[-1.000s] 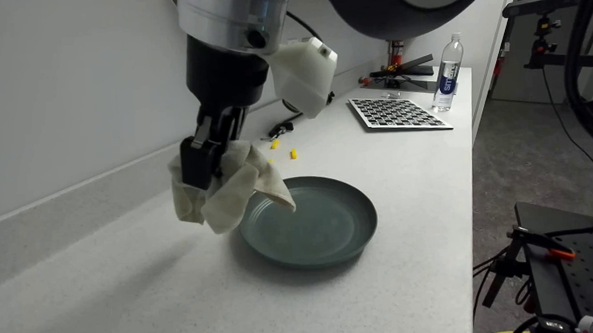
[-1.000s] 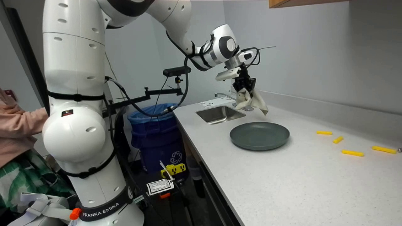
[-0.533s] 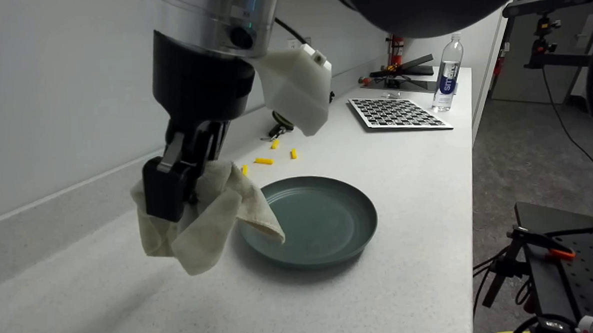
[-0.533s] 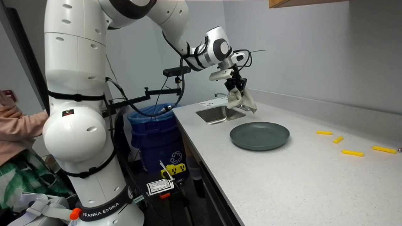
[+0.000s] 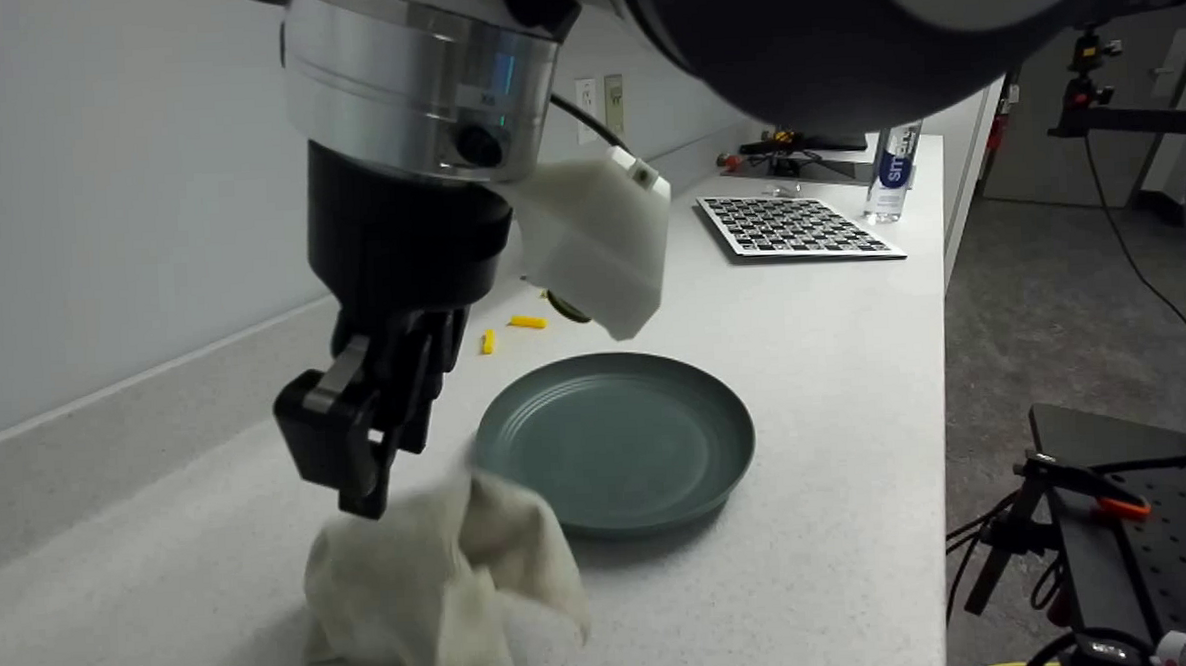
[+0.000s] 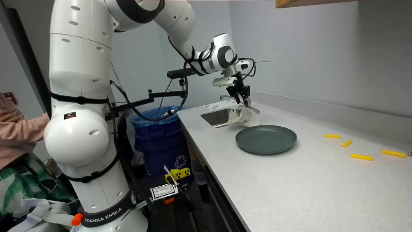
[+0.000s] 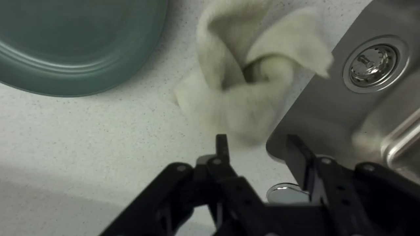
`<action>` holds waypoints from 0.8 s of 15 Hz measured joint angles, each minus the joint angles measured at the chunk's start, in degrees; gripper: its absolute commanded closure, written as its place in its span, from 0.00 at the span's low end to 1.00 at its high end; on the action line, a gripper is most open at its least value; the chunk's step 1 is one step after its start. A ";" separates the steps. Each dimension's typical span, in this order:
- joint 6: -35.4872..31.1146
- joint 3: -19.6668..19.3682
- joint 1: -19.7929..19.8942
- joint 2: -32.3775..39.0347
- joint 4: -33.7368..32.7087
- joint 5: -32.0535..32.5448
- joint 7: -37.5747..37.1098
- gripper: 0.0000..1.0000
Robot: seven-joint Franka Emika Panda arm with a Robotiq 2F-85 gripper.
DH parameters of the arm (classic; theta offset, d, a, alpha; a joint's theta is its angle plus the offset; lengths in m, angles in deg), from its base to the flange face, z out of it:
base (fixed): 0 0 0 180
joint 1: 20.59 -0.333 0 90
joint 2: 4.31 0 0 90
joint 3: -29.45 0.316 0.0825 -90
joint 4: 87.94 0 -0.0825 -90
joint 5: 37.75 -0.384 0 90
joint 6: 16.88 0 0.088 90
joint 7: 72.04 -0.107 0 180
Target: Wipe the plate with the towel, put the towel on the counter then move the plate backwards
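Observation:
In both exterior views the dark green plate (image 5: 618, 442) (image 6: 266, 139) lies flat on the white counter (image 5: 824, 583). The beige towel (image 5: 434, 580) (image 6: 243, 117), crumpled and blurred, is just below my gripper (image 5: 389, 474) (image 6: 243, 103), beside the plate on the sink side. Whether all of it rests on the counter I cannot tell. In the wrist view, one corner of the towel (image 7: 242, 98) reaches over the sink's edge, and the plate (image 7: 65, 42) is at upper left. My gripper (image 7: 257, 136) is open, its fingers apart with nothing between them.
A steel sink (image 7: 315, 108) adjoins the towel, with a faucet near it. Several yellow sticks (image 6: 361, 157) lie along the wall side. Farther along are a checkered board (image 5: 799, 226) and a water bottle (image 5: 891, 175). A wall backs the counter.
My gripper moved away from over the plate's edge toward the sink side and lower, carrying the towel. Between half a second ago and now its fingers opened, and the towel dropped below them.

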 measured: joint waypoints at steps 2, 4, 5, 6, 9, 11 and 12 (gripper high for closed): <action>0.06 0.10 0.03 0.09 0.00 -2.91 1.81 0.04; 0.06 0.16 0.10 0.10 -0.01 -5.56 3.52 0.00; 0.07 0.16 0.17 0.10 -0.01 -6.26 4.03 0.00; 0.13 0.10 0.25 0.10 0.00 -6.60 4.32 0.00; 0.32 -0.36 0.91 0.12 0.48 -6.78 4.42 0.00; 0.32 -0.92 1.69 0.11 1.46 -6.78 4.42 0.00; 0.32 -1.30 2.15 0.12 2.12 -6.78 4.43 0.00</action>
